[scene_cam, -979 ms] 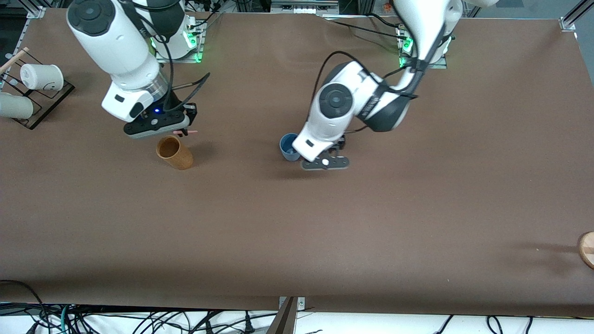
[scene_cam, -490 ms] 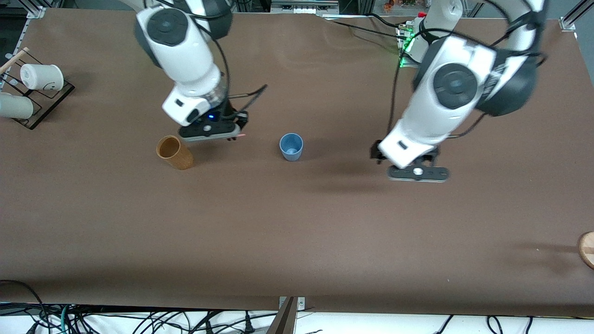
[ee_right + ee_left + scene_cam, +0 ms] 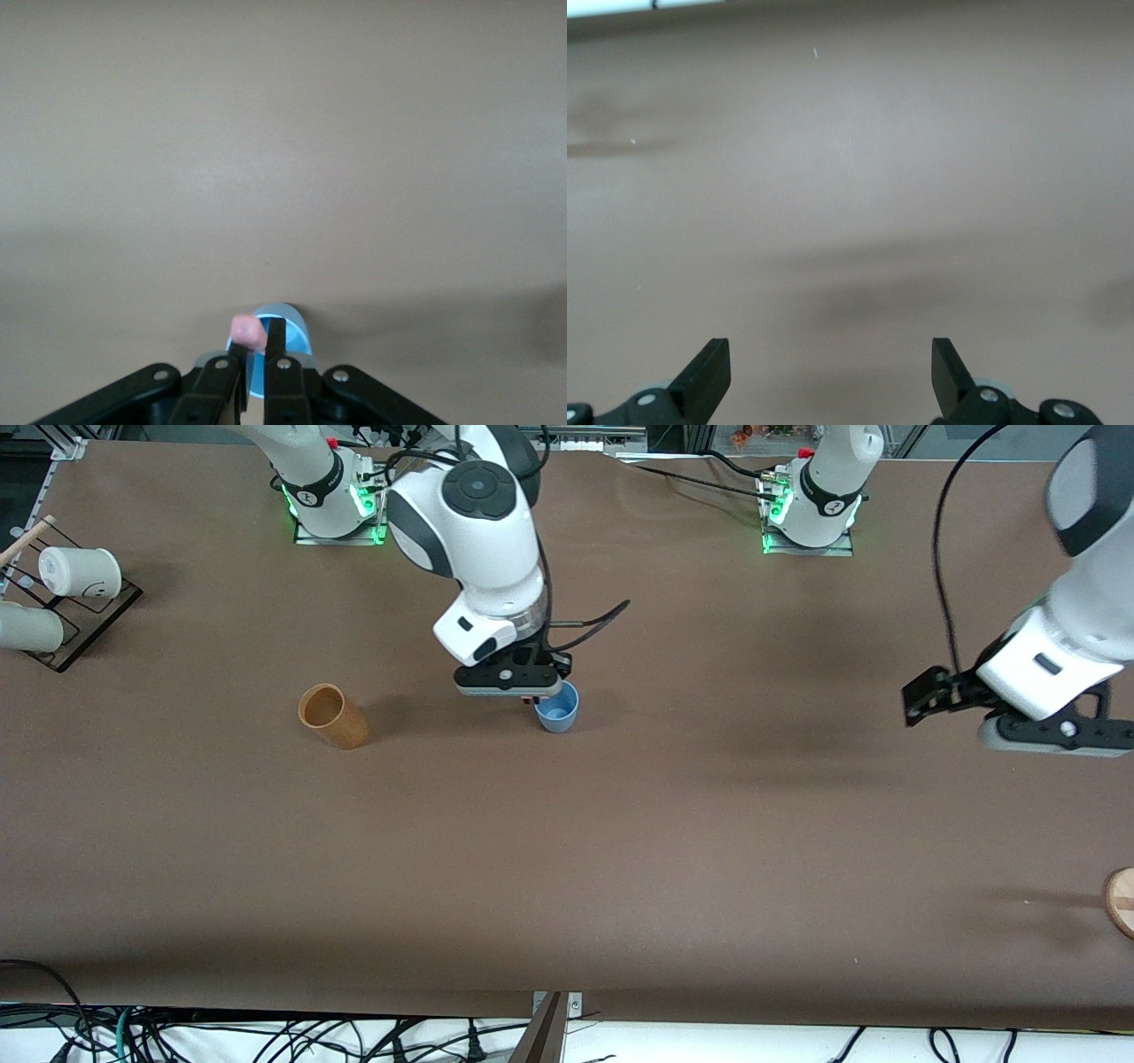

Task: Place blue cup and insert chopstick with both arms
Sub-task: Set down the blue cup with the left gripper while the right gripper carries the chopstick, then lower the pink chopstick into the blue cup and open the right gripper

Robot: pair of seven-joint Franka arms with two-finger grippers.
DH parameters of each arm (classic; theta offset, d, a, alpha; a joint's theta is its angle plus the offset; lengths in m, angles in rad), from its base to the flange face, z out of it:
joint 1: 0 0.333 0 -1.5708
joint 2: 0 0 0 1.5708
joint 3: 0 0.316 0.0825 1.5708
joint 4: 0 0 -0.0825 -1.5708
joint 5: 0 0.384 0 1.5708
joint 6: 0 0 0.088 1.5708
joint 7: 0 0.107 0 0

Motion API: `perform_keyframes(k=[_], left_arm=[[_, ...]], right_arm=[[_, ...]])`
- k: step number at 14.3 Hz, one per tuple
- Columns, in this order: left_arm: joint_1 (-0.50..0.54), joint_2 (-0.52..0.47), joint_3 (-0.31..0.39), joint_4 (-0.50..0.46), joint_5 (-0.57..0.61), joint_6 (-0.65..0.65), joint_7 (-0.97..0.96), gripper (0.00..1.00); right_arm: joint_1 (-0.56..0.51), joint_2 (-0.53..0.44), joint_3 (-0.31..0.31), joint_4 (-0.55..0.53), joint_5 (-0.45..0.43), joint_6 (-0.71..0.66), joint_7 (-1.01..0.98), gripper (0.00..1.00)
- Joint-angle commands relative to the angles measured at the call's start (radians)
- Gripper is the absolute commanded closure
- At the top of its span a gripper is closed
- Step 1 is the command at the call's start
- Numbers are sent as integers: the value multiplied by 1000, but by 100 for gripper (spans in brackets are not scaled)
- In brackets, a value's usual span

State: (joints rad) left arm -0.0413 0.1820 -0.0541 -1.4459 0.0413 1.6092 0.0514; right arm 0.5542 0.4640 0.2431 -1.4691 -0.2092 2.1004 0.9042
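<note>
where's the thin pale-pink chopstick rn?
The thin pale-pink chopstick is clamped in the right gripper, directly over the small slate-blue cup mid-table.

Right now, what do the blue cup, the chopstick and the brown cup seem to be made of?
Blue cup: probably matte plastic or ceramic; even colour, no shine.
Chopstick, in the right gripper over that cup: likely plastic; smooth pale pink.
Brown cup: perhaps cork or bamboo; dull, grainy orange-brown.
</note>
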Motion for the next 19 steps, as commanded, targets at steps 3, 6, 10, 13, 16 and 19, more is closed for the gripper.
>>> perform_keyframes(k=[3, 6, 10, 13, 16, 19], left_arm=[[-8, -49, 14, -27, -15, -58, 130, 0], [-12, -67, 23, -1, -17, -78, 116, 0], [-23, -78, 36, 1, -26, -115, -65, 0], [-12, -73, 39, -10, -60, -136, -68, 0], [-8, -64, 36, -1, -60, -160, -61, 0], [-9, -50, 33, 1, -60, -158, -61, 0]], right_arm=[[23, 39, -5, 24, -16, -10, 62, 100], [36, 38, -5, -23, -12, -10, 64, 100], [39, 36, -5, -56, -19, -10, 79, 0], [32, -2, -8, -50, -12, -40, 65, 0], [-15, -63, -10, -48, 8, -104, 55, 0], [-137, -154, -4, -48, 127, -213, -127, 0]])
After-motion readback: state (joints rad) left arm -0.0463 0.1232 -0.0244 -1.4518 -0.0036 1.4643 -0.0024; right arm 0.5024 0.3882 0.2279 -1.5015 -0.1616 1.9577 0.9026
